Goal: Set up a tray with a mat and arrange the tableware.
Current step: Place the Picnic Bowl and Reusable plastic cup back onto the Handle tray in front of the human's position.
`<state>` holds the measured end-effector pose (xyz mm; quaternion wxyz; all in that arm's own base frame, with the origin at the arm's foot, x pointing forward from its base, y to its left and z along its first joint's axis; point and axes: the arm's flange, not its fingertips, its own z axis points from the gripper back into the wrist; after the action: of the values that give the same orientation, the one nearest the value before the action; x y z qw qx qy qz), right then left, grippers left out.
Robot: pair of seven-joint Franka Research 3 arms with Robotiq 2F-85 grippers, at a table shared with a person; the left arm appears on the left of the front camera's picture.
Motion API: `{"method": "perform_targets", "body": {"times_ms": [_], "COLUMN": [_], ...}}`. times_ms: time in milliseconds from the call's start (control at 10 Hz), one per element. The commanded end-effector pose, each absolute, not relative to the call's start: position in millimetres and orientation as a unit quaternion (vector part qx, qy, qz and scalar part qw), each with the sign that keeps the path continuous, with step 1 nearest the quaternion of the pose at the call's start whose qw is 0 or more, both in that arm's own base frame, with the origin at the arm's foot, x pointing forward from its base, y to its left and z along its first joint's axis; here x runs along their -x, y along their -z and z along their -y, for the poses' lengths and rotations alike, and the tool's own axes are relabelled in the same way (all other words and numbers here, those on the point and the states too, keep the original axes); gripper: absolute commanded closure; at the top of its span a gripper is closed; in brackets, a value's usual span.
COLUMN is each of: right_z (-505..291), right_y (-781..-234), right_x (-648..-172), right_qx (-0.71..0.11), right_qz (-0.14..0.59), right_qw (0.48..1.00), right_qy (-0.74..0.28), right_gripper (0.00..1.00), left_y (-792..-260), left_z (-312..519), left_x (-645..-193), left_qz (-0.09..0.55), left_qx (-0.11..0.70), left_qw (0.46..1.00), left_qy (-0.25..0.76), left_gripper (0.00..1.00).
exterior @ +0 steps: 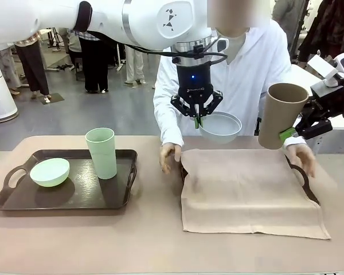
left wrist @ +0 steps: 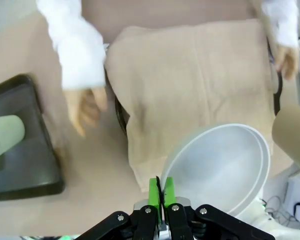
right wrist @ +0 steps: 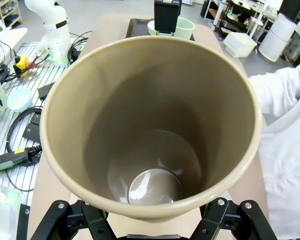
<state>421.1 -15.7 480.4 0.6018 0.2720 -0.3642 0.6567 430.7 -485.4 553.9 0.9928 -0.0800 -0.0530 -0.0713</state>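
Table (exterior: 155,240): mat (exterior: 246,192) covers tray (exterior: 311,195); wrist shows tumbler (right wrist: 140,115) bottom.

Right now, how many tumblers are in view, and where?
2. The pale green tumbler stands upright on the dark tray, beside the mint bowl. The tan tumbler is held aloft in the right gripper, above the mat's right side.

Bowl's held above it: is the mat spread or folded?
Spread: the beige mat lies opened out flat across the right tray, covering nearly all of it, its front edge overhanging onto the table.
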Motion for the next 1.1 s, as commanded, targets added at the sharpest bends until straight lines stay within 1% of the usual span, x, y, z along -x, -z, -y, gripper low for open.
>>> {"method": "perform_targets", "body": {"times_ms": [0, 1000], "right_z": [14.5, 14.5], "right_y": [-483.0, -483.0], "right_x": [-420.0, -420.0], "right_qx": [-0.270, -0.270], "right_qz": [0.365, 0.365], "right_qw": [0.600, 0.600], "right_qy": [-0.659, -0.659], "right_gripper": [1.00, 1.00], "left_y": [-556.4, -556.4], "left_z": [484.8, 484.8], "left_x": [-431.8, -431.8], "left_qz": [0.056, 0.056], "left_qx": [0.077, 0.077], "left_qw": [0.993, 0.993], "left_qy": [0.072, 0.072], "left_gripper": [0.99, 0.99]}}
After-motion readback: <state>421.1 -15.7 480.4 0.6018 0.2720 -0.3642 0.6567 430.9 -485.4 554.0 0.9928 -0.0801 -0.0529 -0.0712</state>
